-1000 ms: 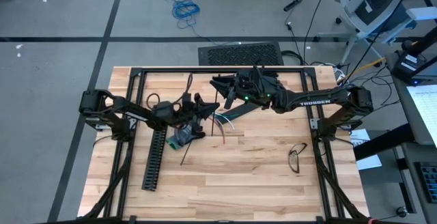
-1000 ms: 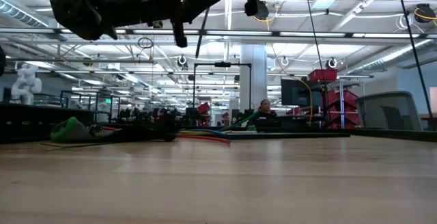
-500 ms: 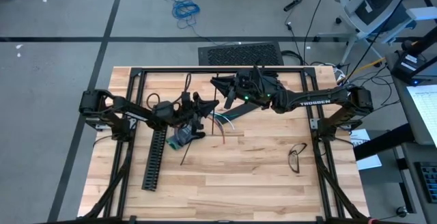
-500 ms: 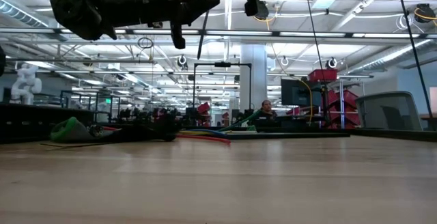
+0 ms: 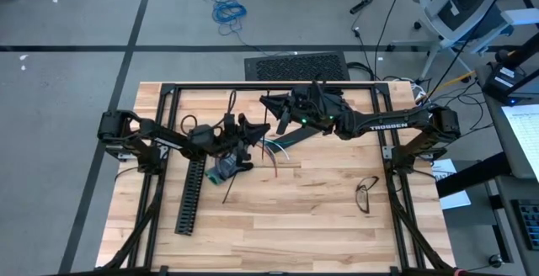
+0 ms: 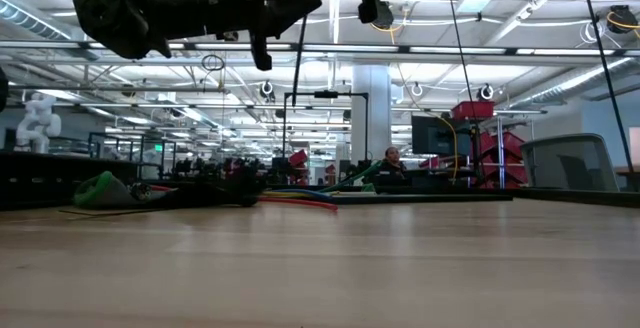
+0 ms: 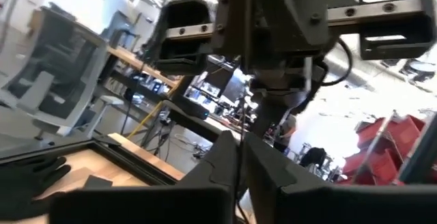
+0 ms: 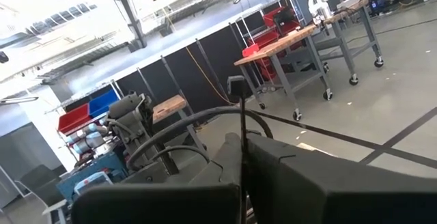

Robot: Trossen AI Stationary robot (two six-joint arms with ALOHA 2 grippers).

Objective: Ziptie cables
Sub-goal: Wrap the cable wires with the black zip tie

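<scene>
Both dark arms reach in toward the middle of the butcher-block wooden table (image 5: 320, 217), held well above its surface, and their tips nearly meet above the loose bundle of thin coloured cables (image 5: 274, 148). The left gripper (image 5: 263, 130) stretches level from the left side, its two dark fingers (image 7: 273, 173) drawn together on a thin black zip-tie strap (image 7: 240, 121) that stands up between them; whether they truly clamp it cannot be told. The right gripper (image 5: 268, 102) reaches across from the right side, just beyond the cables toward the table's far edge, and its two dark fingers (image 8: 273, 166) are pressed together, pinching one thin black strap with a small square head (image 8: 237, 87) that rises straight from between them. In the low view a thin black strap (image 6: 298, 43) slants down between the two arms overhead. The cables lie on the wood in one bundle, red, blue, green and white strands fanning out flat, beneath and between the grippers. Left of the cables lies one long black slotted plastic channel (image 5: 192, 193), with one green-and-grey work glove between it and the cables. Well apart to the right of the cables sits one pair of dark-rimmed glasses (image 5: 366, 193).
</scene>
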